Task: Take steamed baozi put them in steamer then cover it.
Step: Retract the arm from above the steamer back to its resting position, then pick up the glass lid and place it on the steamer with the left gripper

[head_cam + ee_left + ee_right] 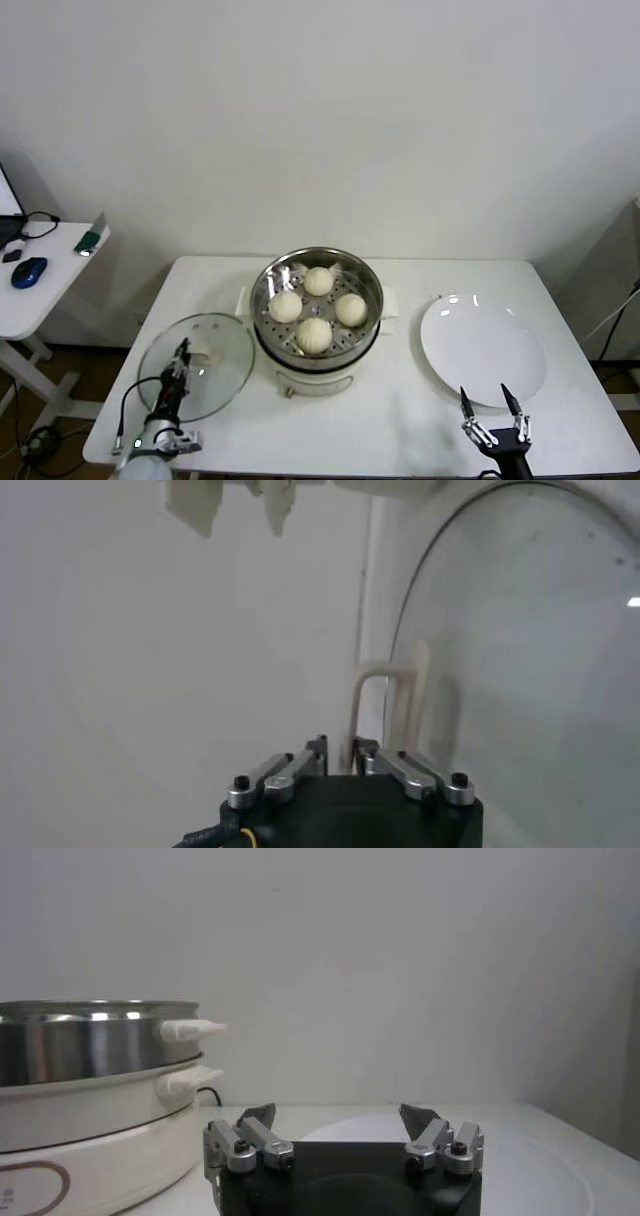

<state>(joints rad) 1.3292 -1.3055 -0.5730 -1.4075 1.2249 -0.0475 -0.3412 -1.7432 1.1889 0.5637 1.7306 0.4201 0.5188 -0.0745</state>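
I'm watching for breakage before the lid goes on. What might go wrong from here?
The left pincer pinches only the handle of the glass cover, so the cover may tilt or slip when lifted. Swinging across, its rim could strike the steamer or the baozi nearest the front.

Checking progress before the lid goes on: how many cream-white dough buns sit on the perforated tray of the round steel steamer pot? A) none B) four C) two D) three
B: the head view shows four cream-white buns on the tray inside the steel steamer pot, and none on the flat white plate.
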